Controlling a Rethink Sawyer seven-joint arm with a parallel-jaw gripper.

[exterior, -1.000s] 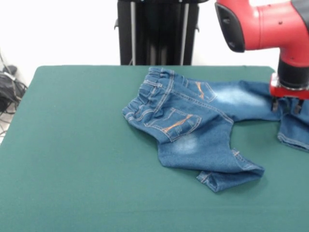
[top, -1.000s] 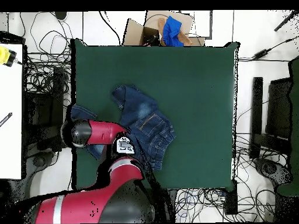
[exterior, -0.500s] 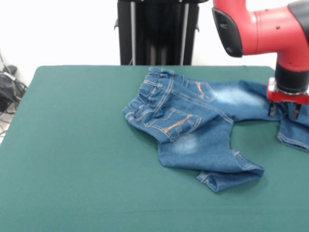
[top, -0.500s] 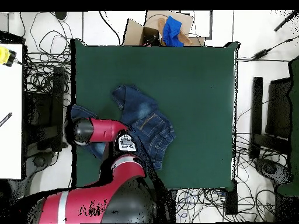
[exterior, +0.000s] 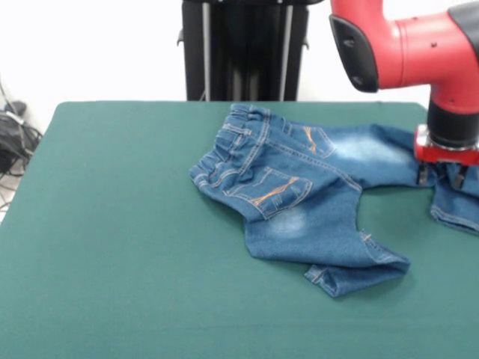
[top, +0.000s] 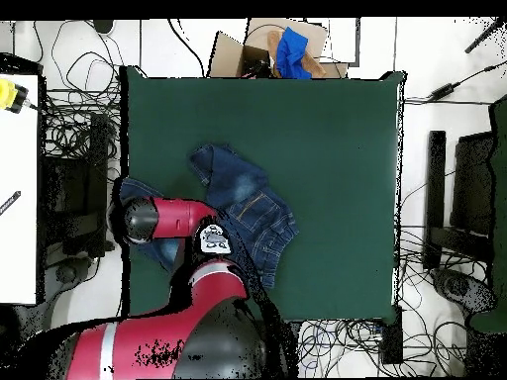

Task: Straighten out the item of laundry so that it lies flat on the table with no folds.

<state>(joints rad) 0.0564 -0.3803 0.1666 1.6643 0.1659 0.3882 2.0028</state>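
Front view: the claw (exterior: 441, 174) hangs low over the far leg of the jeans (exterior: 299, 196), fingers apart and empty, probably placed to grab it. The near leg lies folded on the worktop (exterior: 112, 224).

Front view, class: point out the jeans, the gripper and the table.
jeans (exterior: 299, 198), front view, on the seat below the stitched pocket.
gripper (exterior: 441, 174), front view, midway between its fingertips, above a trouser leg.
table (exterior: 120, 224), front view, on bare green cloth.

A front camera faces across the table (exterior: 112, 247); an overhead camera looks straight down on it.
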